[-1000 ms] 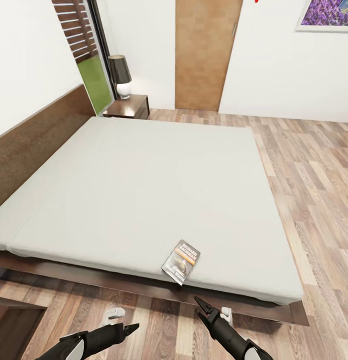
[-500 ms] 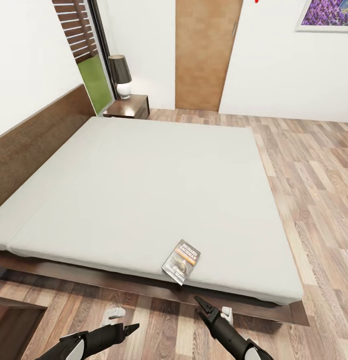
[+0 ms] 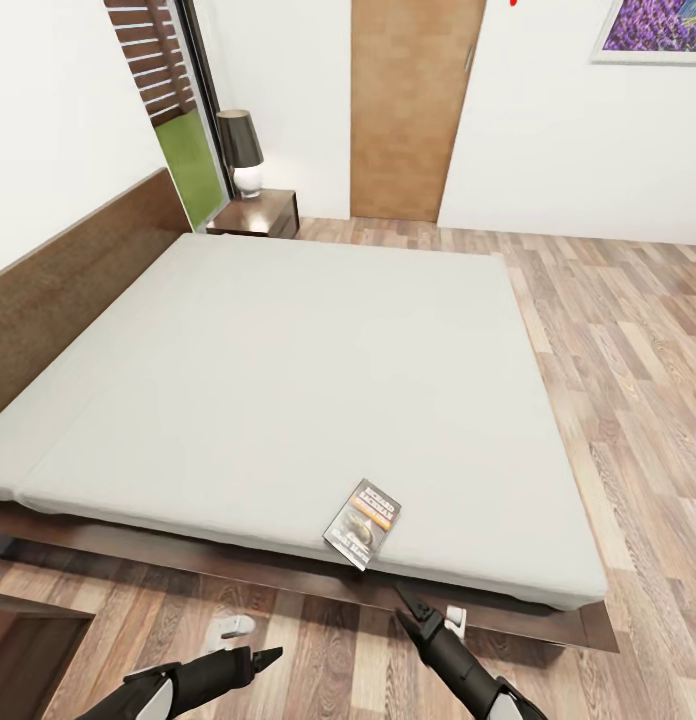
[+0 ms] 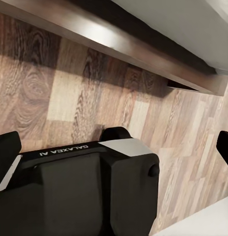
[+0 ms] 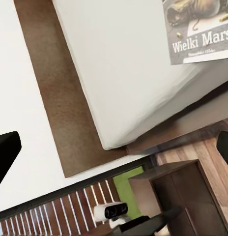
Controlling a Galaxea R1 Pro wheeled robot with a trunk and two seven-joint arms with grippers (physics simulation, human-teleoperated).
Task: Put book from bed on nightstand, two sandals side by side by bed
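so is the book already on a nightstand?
No, the book lies flat on the bed's mattress near its front edge, far from the nightstand by the headboard.

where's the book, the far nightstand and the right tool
book point(image 3: 363, 523), head view, middle of its cover, at the mattress's near edge
nightstand point(image 3: 260, 212), head view, its flat top beside the lamp
right tool point(image 3: 412, 605), head view, between its two dark fingertips

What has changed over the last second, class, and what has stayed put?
The right gripper has crept forward toward the bed edge just below the book; the left gripper has shifted slightly to the right. Nothing was grasped or released. The book and bed are unmoved.
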